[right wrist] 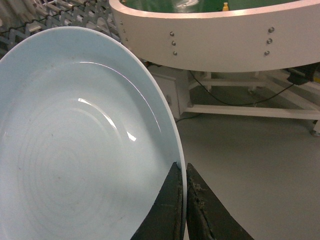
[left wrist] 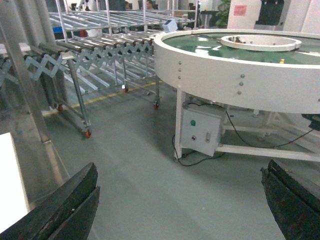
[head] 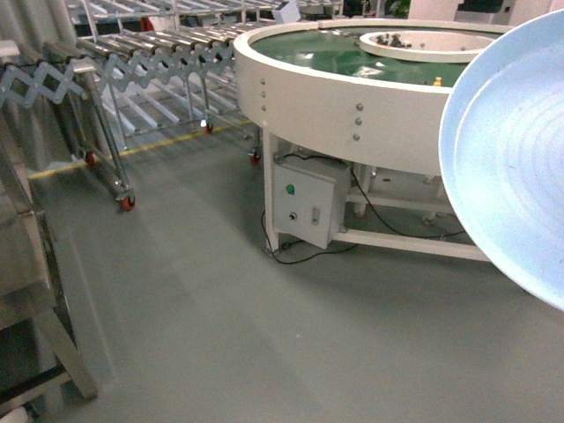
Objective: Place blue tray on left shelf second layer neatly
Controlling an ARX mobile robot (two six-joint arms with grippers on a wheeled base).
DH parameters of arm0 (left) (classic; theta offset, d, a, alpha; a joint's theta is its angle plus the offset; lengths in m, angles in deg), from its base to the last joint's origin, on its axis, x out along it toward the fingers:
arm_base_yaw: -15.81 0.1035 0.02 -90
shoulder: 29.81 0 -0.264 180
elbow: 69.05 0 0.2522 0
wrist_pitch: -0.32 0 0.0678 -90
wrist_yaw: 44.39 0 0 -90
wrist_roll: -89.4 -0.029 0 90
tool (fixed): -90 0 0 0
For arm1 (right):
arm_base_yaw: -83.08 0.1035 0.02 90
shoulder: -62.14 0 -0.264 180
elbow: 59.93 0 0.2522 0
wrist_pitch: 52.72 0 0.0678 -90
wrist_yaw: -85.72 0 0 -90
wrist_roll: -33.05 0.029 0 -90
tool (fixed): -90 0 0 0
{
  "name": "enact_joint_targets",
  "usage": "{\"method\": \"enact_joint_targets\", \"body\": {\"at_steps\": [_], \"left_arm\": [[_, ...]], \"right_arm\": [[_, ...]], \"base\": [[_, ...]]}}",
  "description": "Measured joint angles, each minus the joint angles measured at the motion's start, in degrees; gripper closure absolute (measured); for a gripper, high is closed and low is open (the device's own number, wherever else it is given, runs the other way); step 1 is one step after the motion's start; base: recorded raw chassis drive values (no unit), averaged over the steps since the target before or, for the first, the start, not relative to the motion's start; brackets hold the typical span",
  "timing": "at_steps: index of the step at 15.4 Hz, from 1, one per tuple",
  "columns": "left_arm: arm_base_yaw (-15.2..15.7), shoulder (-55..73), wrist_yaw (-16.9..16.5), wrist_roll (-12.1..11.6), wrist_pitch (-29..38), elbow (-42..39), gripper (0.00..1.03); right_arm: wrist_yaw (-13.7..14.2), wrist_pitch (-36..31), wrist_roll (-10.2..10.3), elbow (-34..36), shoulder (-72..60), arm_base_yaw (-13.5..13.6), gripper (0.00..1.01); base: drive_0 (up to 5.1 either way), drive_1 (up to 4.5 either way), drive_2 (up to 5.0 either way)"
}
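The blue tray, a pale blue round dish with faint rings, is held up on edge at the right of the head view. In the right wrist view the blue tray fills the left half, and my right gripper is shut on its rim, one finger on each side. My left gripper is open and empty, its dark fingers wide apart above the floor. Only steel posts of the left shelf show at the left edge; the left shelf also shows there, and its second layer cannot be made out.
A round white conveyor table with a green top stands ahead, a grey control box and a black cable under it. An extendable roller conveyor on red wheels stands at the back left. A yellow line crosses the grey floor.
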Motion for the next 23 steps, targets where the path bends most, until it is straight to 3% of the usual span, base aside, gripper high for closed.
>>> {"method": "enact_joint_targets", "body": {"at_steps": [9,23], "left_arm": [[0.0,0.0,0.0,0.0,0.0,0.0,0.05],[0.0,0.0,0.0,0.0,0.0,0.0,0.05]], "right_arm": [[0.0,0.1,0.0,0.0,0.0,0.0,0.99],[0.0,0.1,0.0,0.0,0.0,0.0,0.99]], "base": [[3.2,-3.85,-3.9],[-1.6,-1.59,-1.6]]}}
